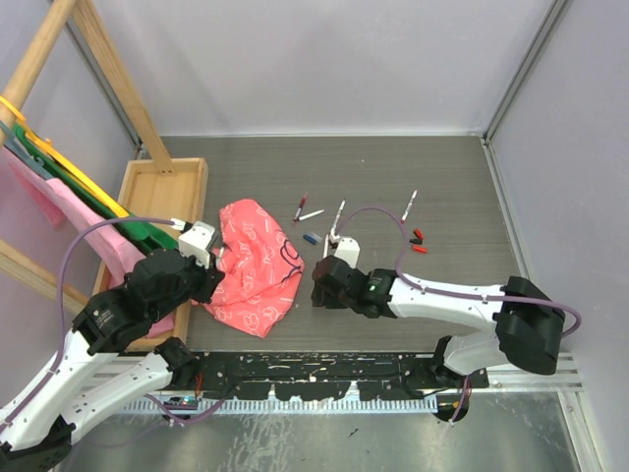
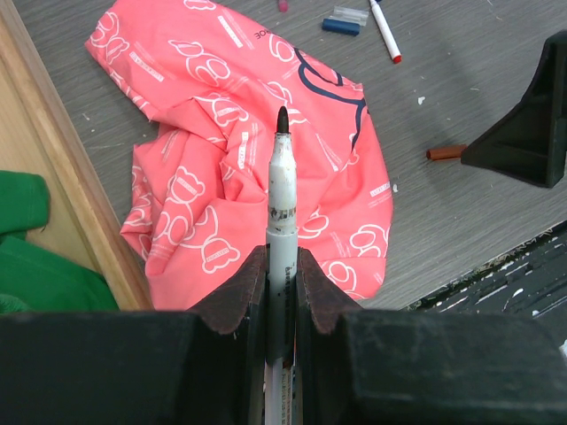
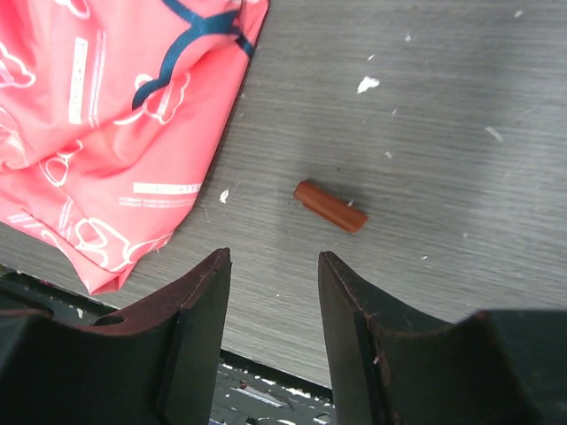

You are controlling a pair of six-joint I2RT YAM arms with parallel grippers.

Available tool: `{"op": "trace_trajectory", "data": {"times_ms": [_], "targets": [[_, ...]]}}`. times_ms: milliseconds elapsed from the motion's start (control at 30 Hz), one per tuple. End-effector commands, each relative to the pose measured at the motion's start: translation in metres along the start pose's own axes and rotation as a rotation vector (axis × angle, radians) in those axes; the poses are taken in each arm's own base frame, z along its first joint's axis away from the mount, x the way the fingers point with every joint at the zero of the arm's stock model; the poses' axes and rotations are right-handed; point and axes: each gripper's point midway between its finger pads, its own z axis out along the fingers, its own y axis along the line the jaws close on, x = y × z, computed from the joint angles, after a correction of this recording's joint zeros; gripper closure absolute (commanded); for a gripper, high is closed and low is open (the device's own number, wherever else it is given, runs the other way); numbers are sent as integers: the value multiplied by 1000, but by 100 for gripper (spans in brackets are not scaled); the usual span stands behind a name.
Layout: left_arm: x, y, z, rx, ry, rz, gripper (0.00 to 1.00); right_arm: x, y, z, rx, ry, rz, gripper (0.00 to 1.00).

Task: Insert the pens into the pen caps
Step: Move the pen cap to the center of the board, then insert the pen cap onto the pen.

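My left gripper [image 2: 282,266] is shut on a white pen [image 2: 282,204] with a black tip and holds it above the pink cloth; in the top view the gripper [image 1: 216,270] is at the cloth's left edge. My right gripper [image 3: 273,266] is open and empty, low over the table, with a dark red cap [image 3: 330,205] lying just beyond its fingertips. The cap also shows in the left wrist view [image 2: 446,152]. In the top view the right gripper [image 1: 319,285] is right of the cloth. Several pens [image 1: 339,216] lie farther back, with a blue cap [image 1: 312,238] and red caps [image 1: 418,242].
A crumpled pink patterned cloth [image 1: 254,264] lies left of centre. A wooden tray [image 1: 162,197] stands at the left with green and pink items leaning over it. A black rail [image 1: 324,369] runs along the near edge. Grey walls enclose the table.
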Motion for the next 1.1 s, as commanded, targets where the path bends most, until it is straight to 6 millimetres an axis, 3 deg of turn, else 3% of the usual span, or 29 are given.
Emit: {"op": "trace_trajectory", "data": {"times_ms": [0, 433, 1067], "targets": [[-8, 0, 1, -2, -31, -11, 100, 3, 18, 4, -22, -6, 57, 49], [-8, 0, 1, -2, -30, -10, 100, 23, 12, 21, 11, 48, 50, 34], [-8, -1, 1, 2, -29, -10, 100, 30, 4, 37, 57, 60, 48, 34]]}}
